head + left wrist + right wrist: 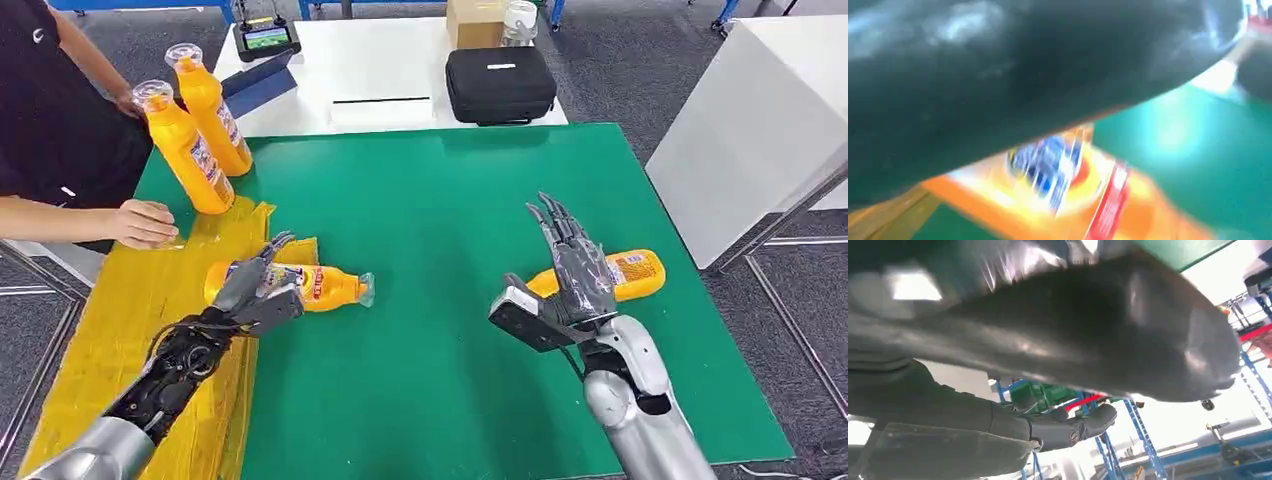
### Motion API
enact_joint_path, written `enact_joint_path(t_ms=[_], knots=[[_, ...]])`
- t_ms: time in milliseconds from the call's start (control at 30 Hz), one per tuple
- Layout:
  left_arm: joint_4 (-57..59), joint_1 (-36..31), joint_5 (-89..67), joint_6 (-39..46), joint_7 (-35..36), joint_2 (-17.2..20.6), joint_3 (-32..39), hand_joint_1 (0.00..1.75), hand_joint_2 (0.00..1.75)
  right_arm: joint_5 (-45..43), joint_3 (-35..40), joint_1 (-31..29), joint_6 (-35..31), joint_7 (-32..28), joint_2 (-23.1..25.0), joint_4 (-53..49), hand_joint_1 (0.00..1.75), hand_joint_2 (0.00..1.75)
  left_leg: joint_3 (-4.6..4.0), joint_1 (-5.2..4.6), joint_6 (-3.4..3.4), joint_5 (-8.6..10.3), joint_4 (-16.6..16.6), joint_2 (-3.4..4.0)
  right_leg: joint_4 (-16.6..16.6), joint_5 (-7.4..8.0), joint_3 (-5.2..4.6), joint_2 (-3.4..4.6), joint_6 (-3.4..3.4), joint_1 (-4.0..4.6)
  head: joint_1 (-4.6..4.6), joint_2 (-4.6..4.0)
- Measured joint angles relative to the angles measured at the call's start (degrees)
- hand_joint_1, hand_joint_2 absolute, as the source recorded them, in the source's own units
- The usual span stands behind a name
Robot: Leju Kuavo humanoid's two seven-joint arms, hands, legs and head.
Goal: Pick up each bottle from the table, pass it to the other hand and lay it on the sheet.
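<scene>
An orange bottle lies on its side across the edge of the yellow sheet, cap pointing right onto the green mat. My left hand hovers over its label end, fingers stretched out and thumb on the near side. The blurred left wrist view shows the bottle's label just under the hand. A second bottle lies on the mat at the right. My right hand stands open in front of it, fingers straight; it looms dark and close in the right wrist view.
Two more orange bottles stand upright at the sheet's far corner. A person sits at the left with a hand resting on the sheet. Behind the mat a white table carries a black case and a screen device.
</scene>
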Motion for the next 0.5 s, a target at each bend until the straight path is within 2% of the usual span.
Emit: enact_joint_path(t_ms=[100,267,333,367,400,500], knots=[[-3.57,1.09,11.07,4.18,-3.13,-1.27,4.48,0.00,0.00,0.07,-0.59,0.09,-0.24,0.07,-0.02,-0.55,0.00,0.00,-0.05,0.00,0.00,0.00,0.00,0.01,0.00,0.00,-0.05,0.00,0.00,0.00,0.02,0.00],[-4.08,1.17,12.46,4.58,-3.56,-1.42,5.12,0.00,0.00,0.09,-0.67,0.10,-0.34,0.07,-0.02,-0.67,0.00,0.00,-0.05,0.00,0.00,0.00,0.00,0.01,0.00,0.00,-0.05,0.00,0.00,0.00,0.02,0.00],[-8.86,2.02,23.37,6.11,-6.41,-2.25,9.90,0.00,0.00,0.04,-1.44,0.16,-1.12,-0.11,0.00,-1.25,0.00,0.00,-0.05,0.00,0.00,0.00,0.00,0.02,0.00,0.00,-0.05,0.00,0.00,0.00,0.00,0.00],[-17.43,3.41,38.25,3.95,-8.63,-2.97,15.80,0.00,0.00,-3.76,-3.76,0.85,-2.43,-3.74,-0.22,-3.30,0.00,0.00,-0.08,0.00,0.00,0.00,0.01,-0.02,-0.01,-0.01,-0.11,-0.01,0.01,0.00,-0.02,0.00],[-21.34,4.22,40.25,3.47,-9.09,-3.34,17.62,0.00,0.00,-6.83,-5.23,1.84,-1.99,-5.80,-0.81,-4.83,0.00,1.75,-0.10,0.00,0.00,0.00,0.01,-0.03,-0.01,-0.01,-0.10,-0.01,0.01,-0.01,0.00,0.00],[-26.66,5.46,40.86,3.84,-10.03,-3.93,19.34,0.00,0.00,-12.95,-8.62,3.54,1.91,-8.00,-2.33,-6.93,0.00,1.75,-0.16,-0.04,0.01,-0.02,0.01,-0.03,-0.02,-0.02,-0.12,-0.01,0.02,-0.03,0.02,0.00]])
